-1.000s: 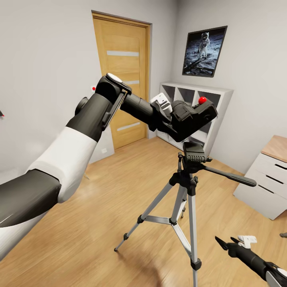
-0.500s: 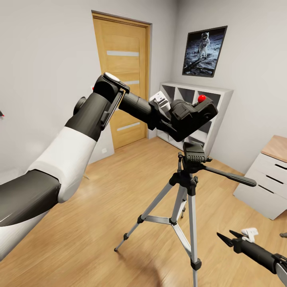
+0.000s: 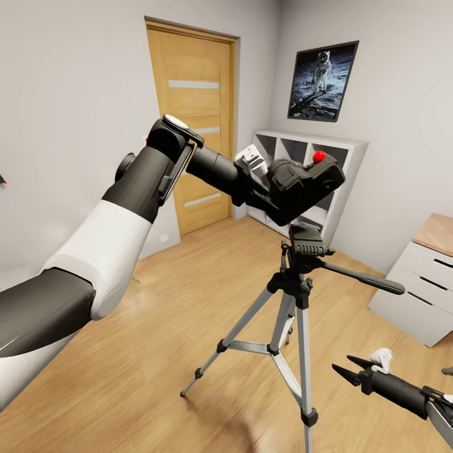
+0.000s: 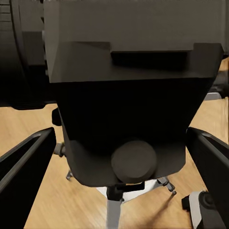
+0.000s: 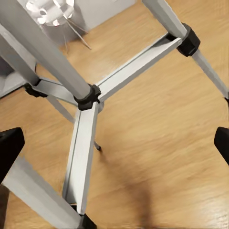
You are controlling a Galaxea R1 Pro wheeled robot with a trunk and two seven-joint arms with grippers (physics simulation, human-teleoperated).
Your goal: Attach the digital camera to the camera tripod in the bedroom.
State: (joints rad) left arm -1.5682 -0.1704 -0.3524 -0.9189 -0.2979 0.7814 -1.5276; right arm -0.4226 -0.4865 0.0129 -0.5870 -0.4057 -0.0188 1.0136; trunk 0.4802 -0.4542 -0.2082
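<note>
The camera (image 3: 302,185), black with a red button on top, sits at centre frame in the head view, tilted and just above the tripod (image 3: 296,296) head, clamped in the left jaws (image 3: 283,189). From the left wrist its dark body (image 4: 129,95) fills the space between the two fingers (image 4: 24,176). The tripod stands on the wood floor (image 3: 176,314). At lower right the right jaws (image 3: 349,370) hang apart near a tripod leg (image 5: 83,152). Behind are a door (image 3: 192,126), a shelf (image 3: 314,182) and a poster (image 3: 322,80).
</note>
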